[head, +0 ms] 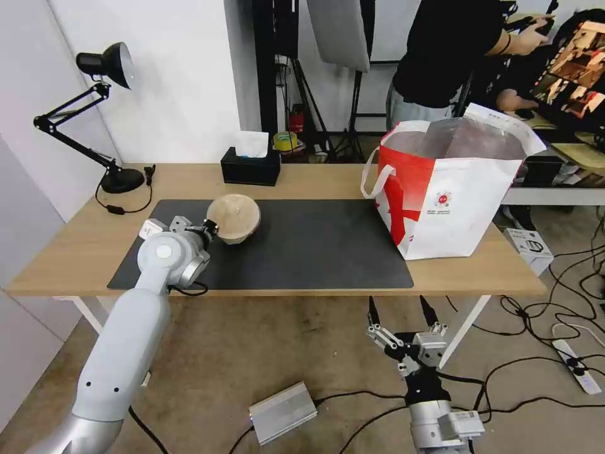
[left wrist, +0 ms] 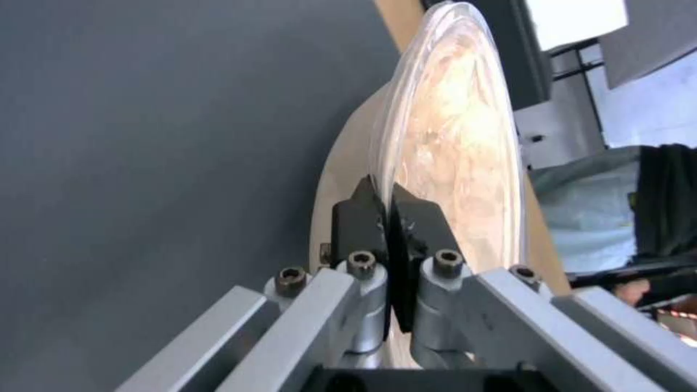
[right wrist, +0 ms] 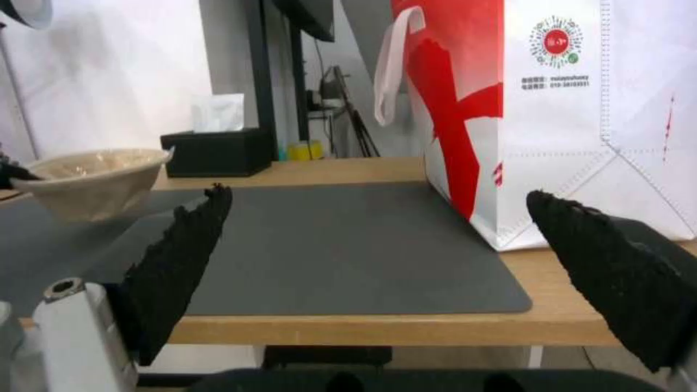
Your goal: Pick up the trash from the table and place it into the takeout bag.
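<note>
A beige paper-like bowl [head: 234, 217] of the trash hangs tilted just over the left part of the dark-grey mat [head: 315, 246] on the table [head: 315, 180]. My left gripper [head: 211, 226] is shut on the bowl's near rim; in the left wrist view its black fingers [left wrist: 363, 218] pinch that rim [left wrist: 450, 163]. The takeout bag [head: 454, 189] stands open at the table's right end. My right gripper [head: 403, 312] hangs open in front of the table's front edge, facing the mat [right wrist: 326, 245], the bag [right wrist: 581, 109] and the bowl [right wrist: 95, 174].
A black tissue box [head: 250, 165] sits at the back of the table and a black desk lamp [head: 104, 113] at the back left. A person stands behind the bag. A silver box [head: 282, 413], cables and a power strip [head: 576, 366] lie on the floor.
</note>
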Available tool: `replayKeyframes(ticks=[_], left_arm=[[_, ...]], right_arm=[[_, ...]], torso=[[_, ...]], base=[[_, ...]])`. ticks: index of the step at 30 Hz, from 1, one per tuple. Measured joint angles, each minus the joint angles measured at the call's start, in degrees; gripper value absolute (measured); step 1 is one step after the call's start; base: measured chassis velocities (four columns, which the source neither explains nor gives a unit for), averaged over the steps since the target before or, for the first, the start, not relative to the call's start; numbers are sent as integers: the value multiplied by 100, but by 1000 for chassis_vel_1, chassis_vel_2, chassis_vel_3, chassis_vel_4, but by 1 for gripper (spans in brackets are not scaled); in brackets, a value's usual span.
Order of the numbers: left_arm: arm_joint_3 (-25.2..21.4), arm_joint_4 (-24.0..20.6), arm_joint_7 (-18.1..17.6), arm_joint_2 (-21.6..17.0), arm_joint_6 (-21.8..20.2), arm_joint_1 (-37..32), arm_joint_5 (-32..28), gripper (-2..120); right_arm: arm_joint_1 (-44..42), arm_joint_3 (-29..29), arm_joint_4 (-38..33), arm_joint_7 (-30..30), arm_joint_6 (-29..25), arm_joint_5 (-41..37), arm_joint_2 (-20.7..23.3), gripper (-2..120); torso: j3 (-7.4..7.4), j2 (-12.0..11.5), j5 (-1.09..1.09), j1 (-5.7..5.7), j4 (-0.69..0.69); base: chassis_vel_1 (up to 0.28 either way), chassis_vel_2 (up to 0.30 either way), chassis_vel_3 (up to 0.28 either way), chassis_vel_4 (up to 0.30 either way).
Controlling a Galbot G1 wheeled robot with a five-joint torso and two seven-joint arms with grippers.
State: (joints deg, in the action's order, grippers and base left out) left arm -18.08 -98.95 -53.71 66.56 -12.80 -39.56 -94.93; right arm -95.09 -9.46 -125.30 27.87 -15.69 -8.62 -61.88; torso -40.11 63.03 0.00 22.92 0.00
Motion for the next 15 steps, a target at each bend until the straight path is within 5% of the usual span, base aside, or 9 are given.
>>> replayKeyframes(ticks=[15], left_arm=[[292,-506,396,-280,19,253,-165,0]], right_arm=[[0,0,0,0,0,0,0,100]], torso=[[0,0,0,0,0]], base=[[0,0,0,0]])
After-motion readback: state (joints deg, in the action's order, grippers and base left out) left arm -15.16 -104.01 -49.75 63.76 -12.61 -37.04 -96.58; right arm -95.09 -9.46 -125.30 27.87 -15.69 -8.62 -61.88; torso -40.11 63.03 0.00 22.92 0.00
